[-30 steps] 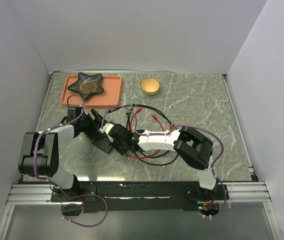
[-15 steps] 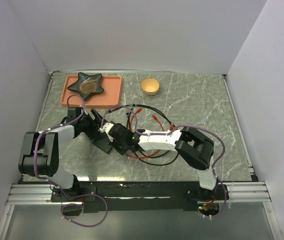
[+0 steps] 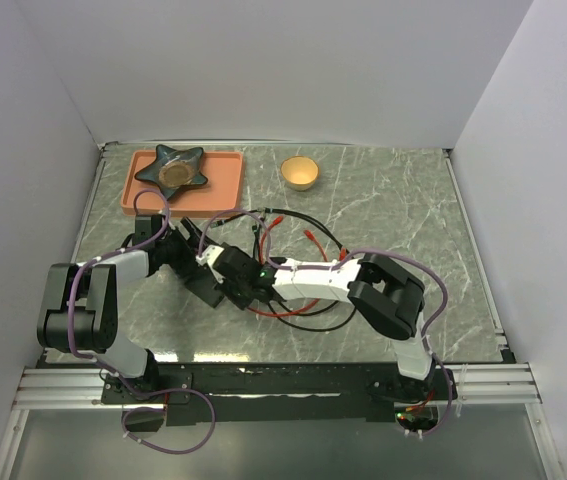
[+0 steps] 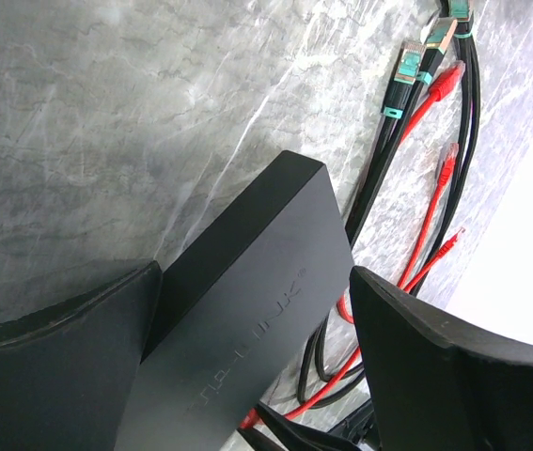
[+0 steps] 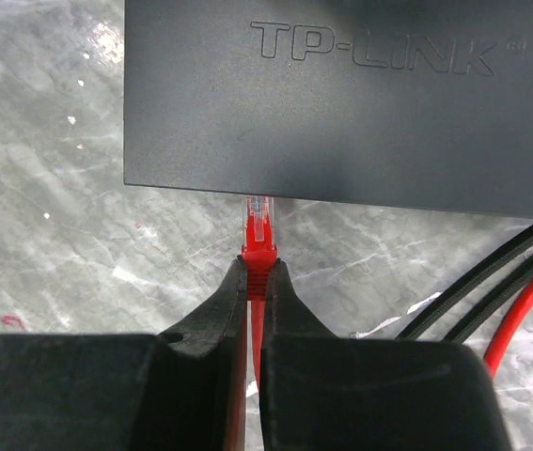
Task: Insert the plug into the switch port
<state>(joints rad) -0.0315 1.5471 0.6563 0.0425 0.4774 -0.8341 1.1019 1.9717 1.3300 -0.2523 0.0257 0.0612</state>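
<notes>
Left gripper point(image 4: 252, 282): jaws spread wide, one finger on each long side of the switch point(image 5: 341, 94). Both fingers appear to press on its edges, so the box is clamped between them and lies flat on the table point(image 4: 106, 113).

Switch: at centre-left of the table, directly ahead of the right gripper point(image 5: 257, 272). Its port edge faces that gripper. The ports are hidden under the top face in the right wrist view.

Plug point(image 5: 258, 225): red boot with a clear tip, in line with the jaws and pointing straight at the port edge. The tip meets the edge; how far it has entered cannot be told.

Right gripper: jaws closed tight on the red boot, just short of the switch.

Cables point(image 4: 435, 188): red and black, loose on the table to the right of the switch
</notes>
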